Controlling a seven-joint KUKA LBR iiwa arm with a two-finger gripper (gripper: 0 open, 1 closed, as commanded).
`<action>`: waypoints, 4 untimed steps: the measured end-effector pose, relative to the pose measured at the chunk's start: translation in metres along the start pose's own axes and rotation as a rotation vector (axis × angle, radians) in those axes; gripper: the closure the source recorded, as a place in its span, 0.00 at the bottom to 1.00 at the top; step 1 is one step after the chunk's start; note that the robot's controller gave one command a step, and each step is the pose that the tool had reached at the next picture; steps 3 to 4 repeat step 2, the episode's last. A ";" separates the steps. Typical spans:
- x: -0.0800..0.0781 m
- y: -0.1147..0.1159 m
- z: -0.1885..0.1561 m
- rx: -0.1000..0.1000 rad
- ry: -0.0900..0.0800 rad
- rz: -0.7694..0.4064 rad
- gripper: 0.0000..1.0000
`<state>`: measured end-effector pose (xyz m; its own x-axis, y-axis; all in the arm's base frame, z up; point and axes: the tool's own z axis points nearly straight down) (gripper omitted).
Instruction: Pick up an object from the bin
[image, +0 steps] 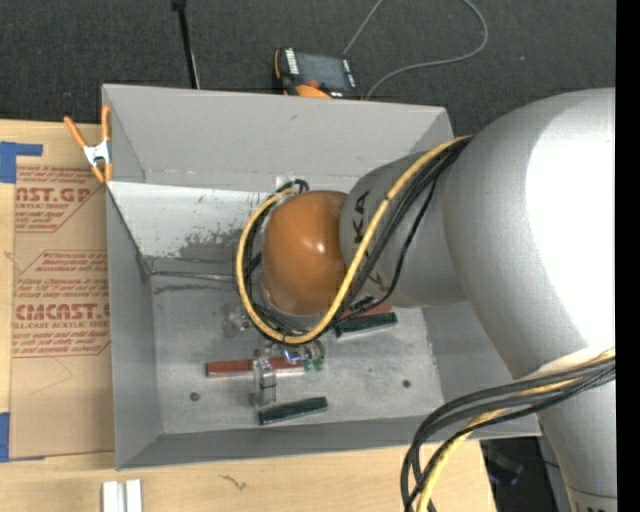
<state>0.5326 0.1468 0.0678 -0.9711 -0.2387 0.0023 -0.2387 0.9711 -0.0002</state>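
The red stick (232, 369) lies flat on the floor of the bin (135, 300), left of centre and toward the front wall, running left to right. It looks like a slim marker or pen. I judge it light and stiff, with a smooth, round body that could roll or slip out of a shallow pinch. The best hold is probably across its narrow width near the middle, low against the floor, so neither end sags.

The jaws are down at its right part, touching it or just above it. I cannot tell how far apart they stand, or whether the stick is between them.

Nearby lie 2 more things. A dark green stick (292, 409), of much the same build, is just in front of the red one, close enough to be nudged. A red-and-green stick (368, 322) lies to the right, partly under the arm.

Above them, the orange cover (300, 250) and the yellow-and-black cables (243, 270) hide the middle of the bin.
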 end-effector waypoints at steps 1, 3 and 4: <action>-0.001 0.001 -0.002 -0.002 -0.002 0.000 1.00; -0.005 0.014 -0.176 -0.001 -0.014 0.001 1.00; -0.005 0.014 -0.176 -0.001 -0.014 0.001 1.00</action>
